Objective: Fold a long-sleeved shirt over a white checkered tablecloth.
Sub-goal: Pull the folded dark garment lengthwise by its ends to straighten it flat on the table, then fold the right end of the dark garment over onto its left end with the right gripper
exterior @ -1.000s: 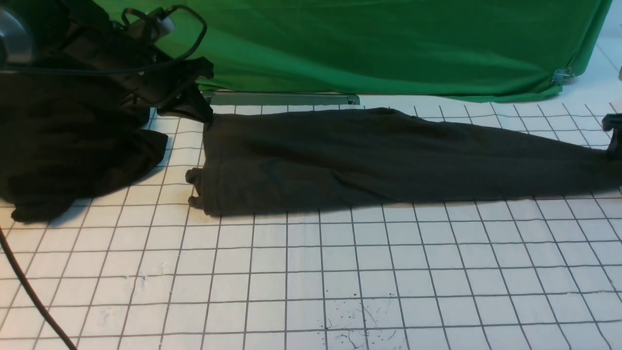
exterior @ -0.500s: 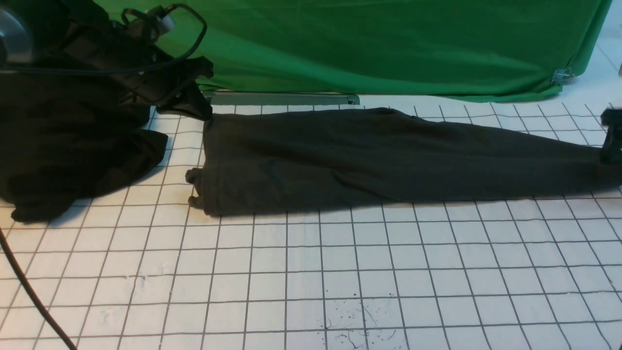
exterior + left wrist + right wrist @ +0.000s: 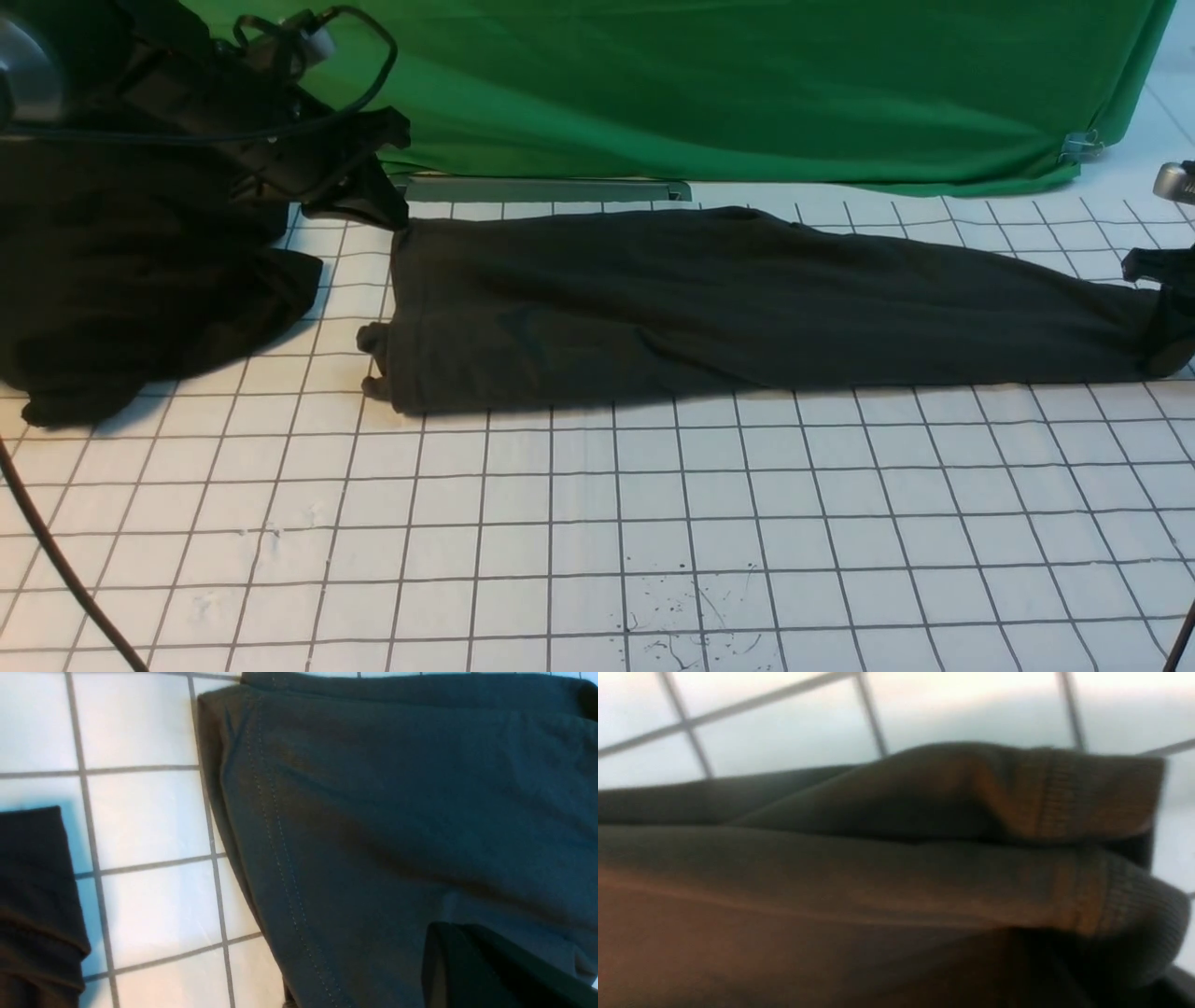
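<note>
The right pincer looks closed on the cuffed end of the long-sleeved shirt, and the left pincer is closed but empty above the opposite end (the cloth lies free there). The shirt lies as a long narrow band across the far part of the white checkered tablecloth, so I judge the crosswise fold is beginning. Next, the right end should be lifted clear and carried toward the left end without dragging.

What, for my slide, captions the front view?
Dark grey long-sleeved shirt, folded into a strip, on white checkered tablecloth.
</note>
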Controlling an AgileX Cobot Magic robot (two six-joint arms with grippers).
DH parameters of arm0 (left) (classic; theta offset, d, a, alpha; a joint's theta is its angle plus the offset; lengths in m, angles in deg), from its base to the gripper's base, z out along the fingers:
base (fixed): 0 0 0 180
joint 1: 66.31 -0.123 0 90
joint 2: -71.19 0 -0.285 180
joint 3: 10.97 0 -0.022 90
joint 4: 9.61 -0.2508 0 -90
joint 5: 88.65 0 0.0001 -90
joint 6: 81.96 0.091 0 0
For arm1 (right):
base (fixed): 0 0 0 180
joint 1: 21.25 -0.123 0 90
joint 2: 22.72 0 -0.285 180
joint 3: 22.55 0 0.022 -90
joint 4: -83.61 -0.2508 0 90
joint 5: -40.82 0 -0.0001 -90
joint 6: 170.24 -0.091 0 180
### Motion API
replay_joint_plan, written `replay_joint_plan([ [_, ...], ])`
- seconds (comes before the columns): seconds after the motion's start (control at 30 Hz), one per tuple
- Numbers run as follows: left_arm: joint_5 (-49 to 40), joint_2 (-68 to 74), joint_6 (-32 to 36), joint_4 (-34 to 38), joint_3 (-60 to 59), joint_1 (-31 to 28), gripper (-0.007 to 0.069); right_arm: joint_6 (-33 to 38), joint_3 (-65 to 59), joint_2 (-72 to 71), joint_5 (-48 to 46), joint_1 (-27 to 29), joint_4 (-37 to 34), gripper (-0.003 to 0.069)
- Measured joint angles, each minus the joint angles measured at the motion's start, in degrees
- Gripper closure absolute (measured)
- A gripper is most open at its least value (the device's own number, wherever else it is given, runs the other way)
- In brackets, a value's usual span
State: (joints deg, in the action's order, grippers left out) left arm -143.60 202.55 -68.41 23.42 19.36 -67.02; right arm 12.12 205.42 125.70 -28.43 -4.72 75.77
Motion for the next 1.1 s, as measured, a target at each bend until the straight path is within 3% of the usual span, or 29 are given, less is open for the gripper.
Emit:
replay_joint_plan([
  [0.1, -0.42, 0.34, 0.0, 0.14, 0.0, 0.0, 0.0623, 0.94, 0.2, -0.49, -0.35, 0.0, 0.01, 0.0637],
  [0.23, -3.01, 0.45, -0.06, 0.92, 0.0, 0.0, 0.0623, 1.52, 0.2, -2.73, -0.56, -0.06, 2.07, 0.0641],
  [0.4, -12.87, 0.04, 0.13, 9.36, -0.07, 0.19, 0.0623, 1.63, -2.28, -10.9, -0.46, -0.27, 13.16, 0.0642],
  [0.57, -14.02, -0.69, 0.56, 11.53, -0.2, 3.54, 0.0623, -0.16, -5.5, -17.54, -0.63, -0.19, 19.23, 0.0642],
  [0.77, -10.52, 0.49, 1.92, 6.15, -0.2, 10.4, 0.0623, -1.47, -5.68, -21.34, -0.7, -0.56, 13.9, 0.0642],
  [0.83, -9.09, 2.14, 1.73, -0.83, -0.2, 13.01, 0.0623, -1.65, -5.57, -22.27, -0.7, -1.48, 10.08, 0.0642],
  [0.93, -8.97, 3.9, 0.17, -5.22, -0.2, 13.83, 0.0623, -2.36, -5.54, -22.95, -0.74, -2.69, 7.84, 0.0642],
  [1.1, -7.88, 8.16, -1.55, -6.21, -0.2, 13.89, 0.0623, -4.95, -5.54, -25.55, -0.74, -5.88, 5.75, 0.0642],
])
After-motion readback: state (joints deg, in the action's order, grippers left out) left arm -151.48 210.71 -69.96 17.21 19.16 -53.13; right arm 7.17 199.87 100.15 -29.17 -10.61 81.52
